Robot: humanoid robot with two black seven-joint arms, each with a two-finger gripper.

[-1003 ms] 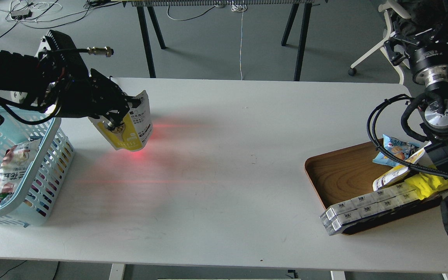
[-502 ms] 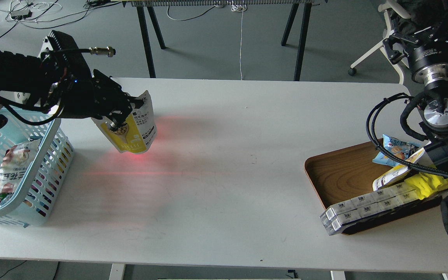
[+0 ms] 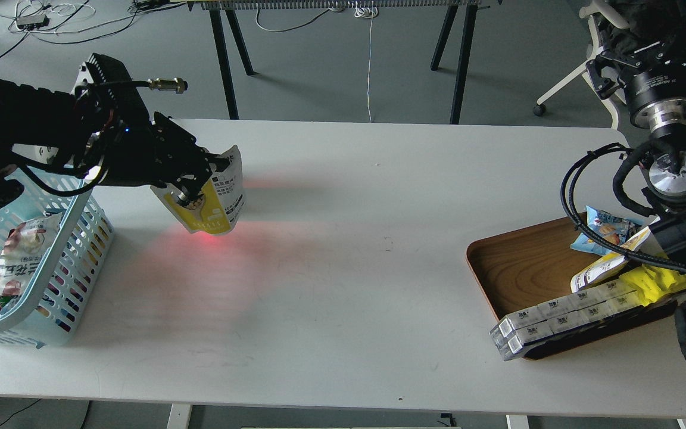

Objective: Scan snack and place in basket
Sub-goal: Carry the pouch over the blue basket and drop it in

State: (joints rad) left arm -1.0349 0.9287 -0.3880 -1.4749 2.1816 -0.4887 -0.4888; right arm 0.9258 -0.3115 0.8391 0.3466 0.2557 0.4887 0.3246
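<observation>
- Head view: the left claw (image 3: 200, 179) is pinching the snack (image 3: 217, 199) near its upper part, holding it above the tabletop (image 3: 343, 268) near the far left corner.
- The snack hangs tilted, its yellow-and-white face toward the camera, its bottom edge clear of the surface.
- A red glow (image 3: 212, 238) lies on the tabletop directly under and around the snack's lower edge, spreading toward the centre.
- The basket (image 3: 75, 238) sits at the left edge of the tabletop, just beside the snack and to its left; the left arm passes over its far rim.
- A red-and-white packet (image 3: 15, 256) lies inside the basket.
- The right claw (image 3: 646, 50) is raised beyond the far right corner, off the tabletop; whether its fingers are spread or pressed together cannot be told.
- A wooden tray (image 3: 527, 268) rests at the right edge, well apart from the snack.
- The tray holds a blue bag (image 3: 602, 229), a yellow packet (image 3: 652, 283) and a row of small boxes (image 3: 557, 319) along its near rim.
</observation>
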